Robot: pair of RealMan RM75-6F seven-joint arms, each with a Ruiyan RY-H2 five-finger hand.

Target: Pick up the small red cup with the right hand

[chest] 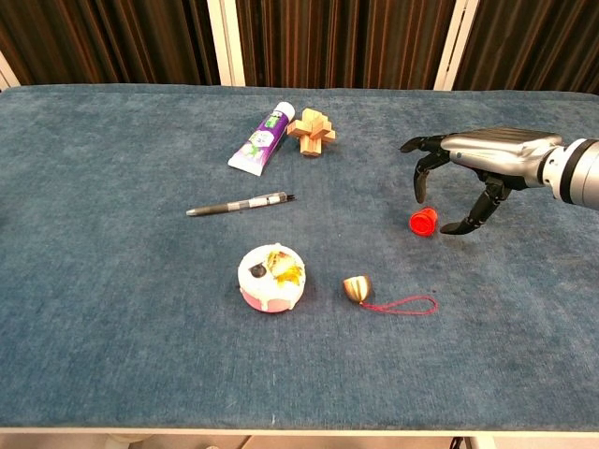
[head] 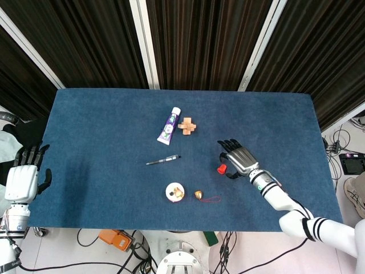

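Note:
The small red cup [head: 221, 168] [chest: 423, 222] lies on its side on the blue table cloth, right of centre. My right hand [head: 237, 157] [chest: 473, 166] hovers just above and to the right of it, fingers spread and curved down around the cup without touching it. Its thumb tip reaches down close beside the cup's right side. My left hand [head: 24, 178] hangs off the table's left edge, fingers apart and holding nothing; the chest view does not show it.
A purple toothpaste tube [chest: 260, 142] and a wooden puzzle [chest: 311, 131] lie at the back. A black pen [chest: 240, 204] lies left of centre. A pink-and-white cake toy [chest: 272, 278] and a gold bell [chest: 356, 288] with a red cord sit near the front.

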